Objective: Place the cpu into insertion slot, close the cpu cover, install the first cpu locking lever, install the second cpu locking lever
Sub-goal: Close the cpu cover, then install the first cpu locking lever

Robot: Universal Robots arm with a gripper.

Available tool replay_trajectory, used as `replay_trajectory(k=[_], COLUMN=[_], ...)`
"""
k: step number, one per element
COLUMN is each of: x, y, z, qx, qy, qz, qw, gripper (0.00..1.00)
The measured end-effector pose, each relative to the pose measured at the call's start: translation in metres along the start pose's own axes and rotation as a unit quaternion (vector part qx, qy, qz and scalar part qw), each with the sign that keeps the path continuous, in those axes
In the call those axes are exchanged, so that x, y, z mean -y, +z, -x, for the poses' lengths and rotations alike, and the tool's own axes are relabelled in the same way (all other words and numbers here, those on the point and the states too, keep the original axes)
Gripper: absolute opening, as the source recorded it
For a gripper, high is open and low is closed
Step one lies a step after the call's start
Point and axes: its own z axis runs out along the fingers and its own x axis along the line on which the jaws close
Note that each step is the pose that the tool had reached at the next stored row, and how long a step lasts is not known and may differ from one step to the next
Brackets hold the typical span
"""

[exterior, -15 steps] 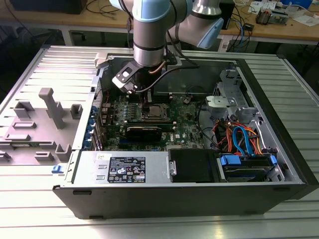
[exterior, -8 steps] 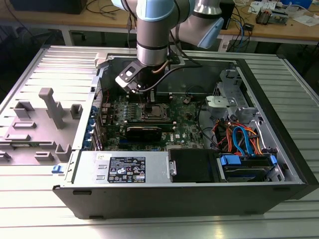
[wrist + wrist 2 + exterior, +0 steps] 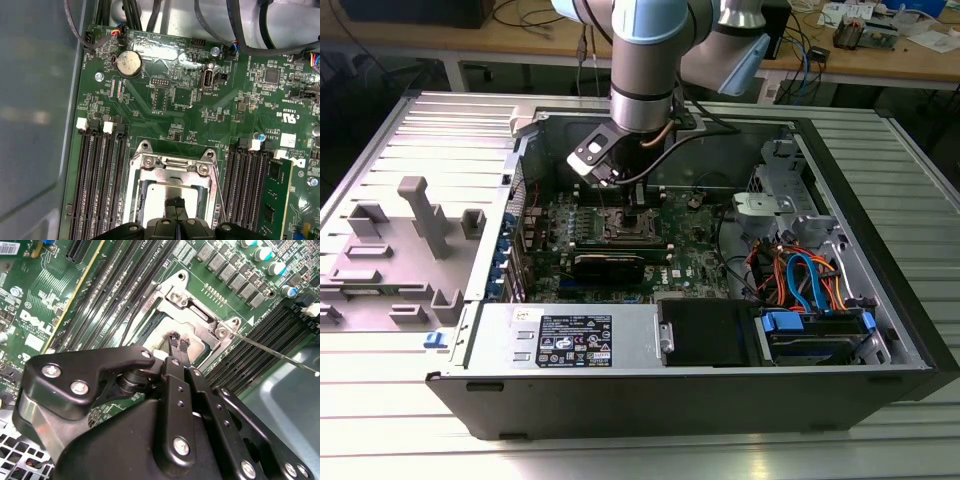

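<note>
Black pincer (image 3: 178, 343), tips together, hovered above the thin silver windowed cpu cover (image 3: 170, 172).
Pressing the frame squarely, off the dull silver-grey square cpu (image 3: 157, 197), looked wisest.

A ribbed silver metal desk (image 3: 640, 455) carries an open black computer case (image 3: 620, 400) lying on its side across the middle. Just beside the case, on the exterior view's left, lies a grey moulded panel (image 3: 380, 270) with upright tabs.
</note>
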Motion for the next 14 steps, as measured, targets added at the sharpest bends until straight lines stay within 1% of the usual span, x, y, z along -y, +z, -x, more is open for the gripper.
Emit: replay_trajectory(k=[12,14], x=[-0.0005,-0.0004], y=[-0.0001,-0.0014], z=[0.0001,0.0001], qx=[0.0000,0.0001], qy=[0.000,0.000], qz=[0.0000,0.0000], qw=[1.0000,1.0000], gripper=[0.11,0.11])
